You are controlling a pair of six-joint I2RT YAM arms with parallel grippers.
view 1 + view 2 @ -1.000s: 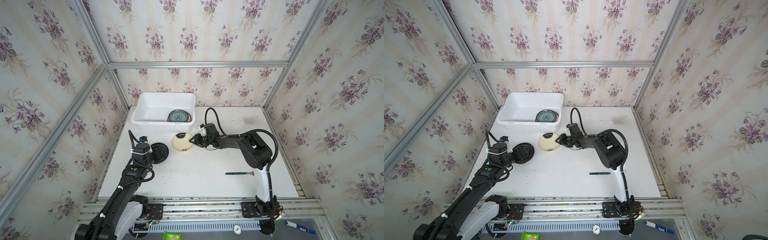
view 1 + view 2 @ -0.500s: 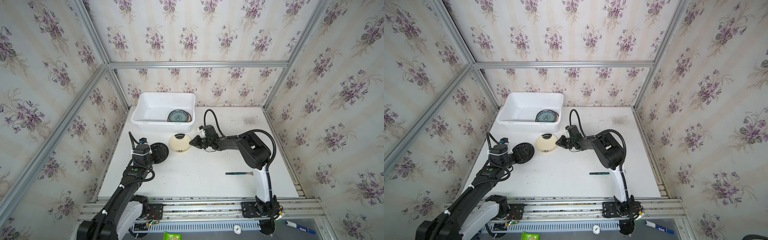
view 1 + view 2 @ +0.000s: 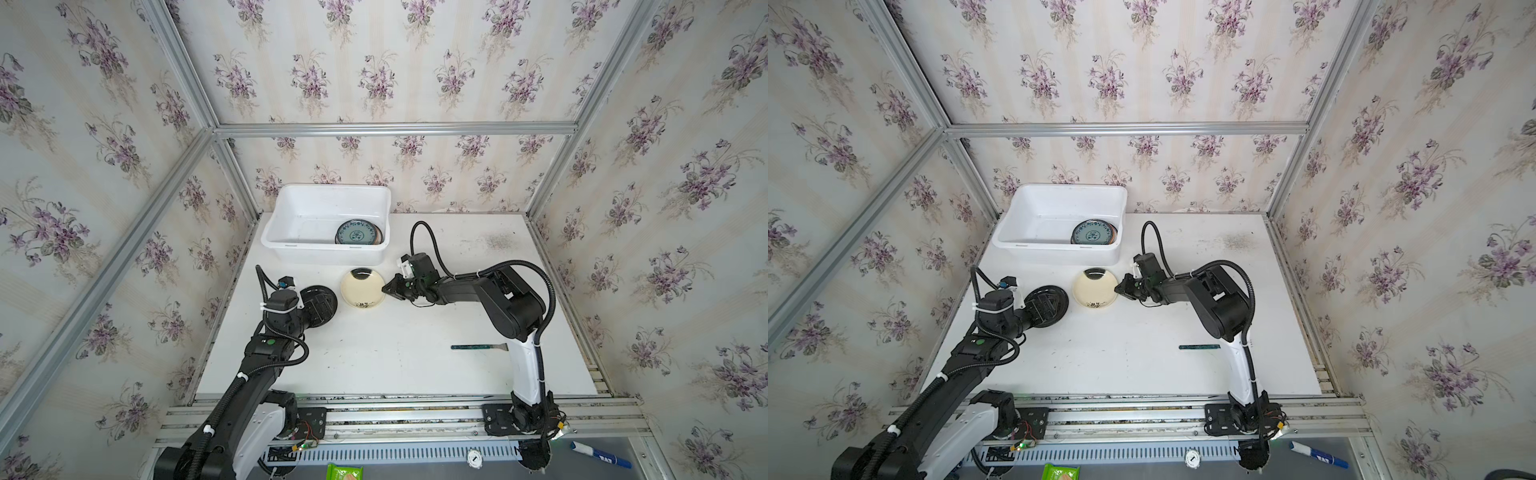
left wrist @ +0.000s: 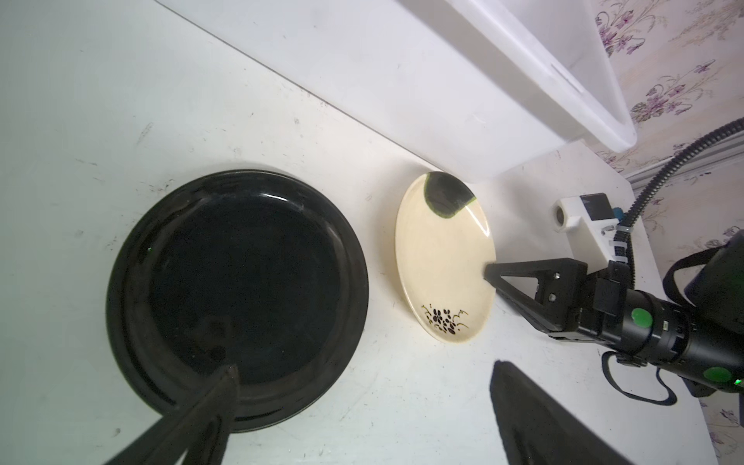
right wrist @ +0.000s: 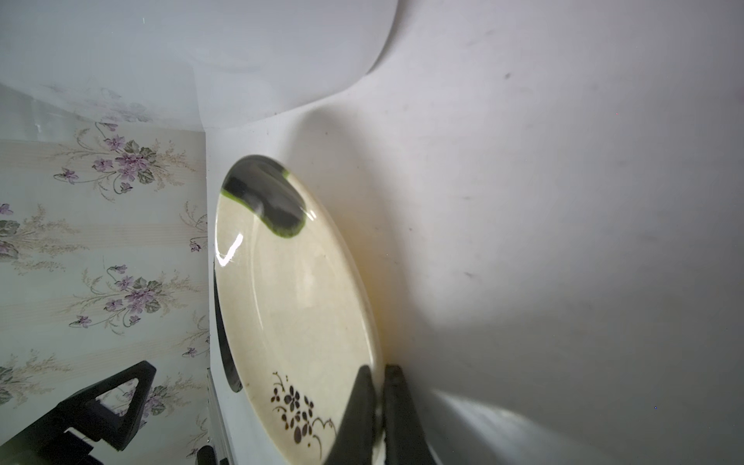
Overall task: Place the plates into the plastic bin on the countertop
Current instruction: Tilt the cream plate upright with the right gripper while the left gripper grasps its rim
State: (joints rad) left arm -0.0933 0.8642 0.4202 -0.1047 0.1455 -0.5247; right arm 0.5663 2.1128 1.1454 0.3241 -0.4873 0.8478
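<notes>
A cream plate [image 3: 360,289] [image 3: 1094,289] with a dark patch lies on the white countertop [image 3: 374,357] just in front of the plastic bin [image 3: 320,255] [image 3: 1054,254]. My right gripper [image 3: 387,289] [image 5: 379,372] is shut on its right rim, one finger above and one below. A black plate [image 3: 328,291] [image 4: 237,298] lies to its left. My left gripper [image 3: 318,305] [image 4: 362,374] hangs open over it, one finger above the plate and the other beyond its rim. A teal-ringed plate [image 3: 357,232] [image 3: 1093,232] rests on others in the bin's right end.
A dark-handled fork [image 3: 478,347] [image 3: 1198,346] lies on the countertop near the right arm's base. The bin stands against the back wall. Aluminium framing edges the table, with wallpapered walls on three sides.
My right gripper's jaws have closed onto the cream plate's rim after sliding a little left with it. The left arm has hardly moved and stays open.
</notes>
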